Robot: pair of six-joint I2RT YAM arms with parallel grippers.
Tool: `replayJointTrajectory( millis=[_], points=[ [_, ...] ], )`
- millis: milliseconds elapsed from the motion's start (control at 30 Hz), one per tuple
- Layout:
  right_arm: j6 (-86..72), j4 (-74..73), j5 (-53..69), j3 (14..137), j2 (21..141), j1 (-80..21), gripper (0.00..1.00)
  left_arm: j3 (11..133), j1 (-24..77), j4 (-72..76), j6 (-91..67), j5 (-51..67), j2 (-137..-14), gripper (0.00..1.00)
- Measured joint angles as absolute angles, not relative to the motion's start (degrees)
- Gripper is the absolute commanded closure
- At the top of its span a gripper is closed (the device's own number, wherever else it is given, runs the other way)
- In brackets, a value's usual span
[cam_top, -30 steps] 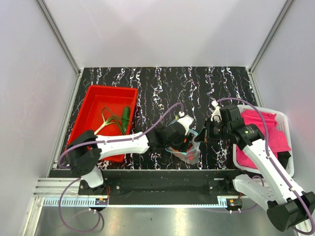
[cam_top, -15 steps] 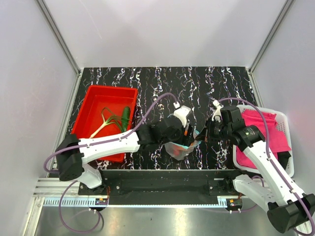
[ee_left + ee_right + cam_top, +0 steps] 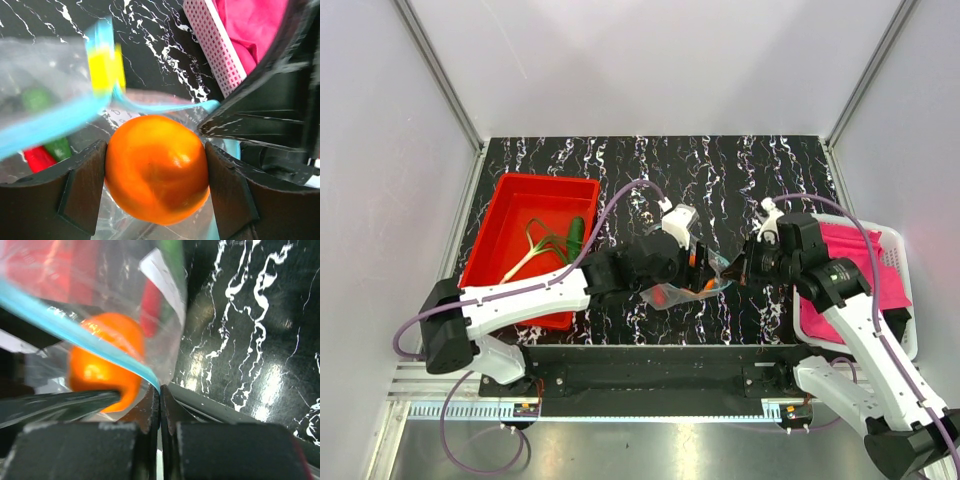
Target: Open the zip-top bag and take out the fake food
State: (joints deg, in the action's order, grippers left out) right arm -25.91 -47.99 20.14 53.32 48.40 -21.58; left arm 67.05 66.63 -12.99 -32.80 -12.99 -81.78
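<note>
The clear zip-top bag [image 3: 685, 290] with a blue zip strip [image 3: 55, 122] hangs above the table's middle front. My left gripper [image 3: 698, 270] is shut on the orange round fruit [image 3: 156, 167] at the bag's mouth. My right gripper [image 3: 745, 268] is shut on the bag's blue-edged rim [image 3: 150, 377]; the orange [image 3: 102, 367] shows through the plastic there. A red chili [image 3: 37, 159] and green pieces [image 3: 59, 147] lie inside the bag. A cucumber [image 3: 575, 233] and a green onion [image 3: 535, 247] lie in the red tray [image 3: 505, 205].
A white basket [image 3: 895, 245] with a pink cloth [image 3: 865, 270] stands at the right edge, close to my right arm; it shows in the left wrist view too [image 3: 215, 47]. The red tray stands at the left. The table is black marble-patterned [image 3: 720, 175].
My left gripper has lifted up, drawing the orange to the bag's mouth. The bag has risen and stretched between the two grippers. My right gripper rose slightly.
</note>
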Motion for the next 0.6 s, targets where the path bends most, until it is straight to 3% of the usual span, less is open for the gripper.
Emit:
replayJointTrajectory(
  millis=[300, 600],
  points=[
    [-24.5, -50.2, 17.3, 57.7, 50.2, -21.5, 1.00, 65.9, 63.4, -1.6, -40.2, -12.4, -82.6, 1.00],
    [-24.2, -51.9, 10.3, 56.2, 49.3, -21.5, 1.00, 56.8, 55.8, 18.1, -49.1, 1.0, -76.8, 1.00]
  ],
)
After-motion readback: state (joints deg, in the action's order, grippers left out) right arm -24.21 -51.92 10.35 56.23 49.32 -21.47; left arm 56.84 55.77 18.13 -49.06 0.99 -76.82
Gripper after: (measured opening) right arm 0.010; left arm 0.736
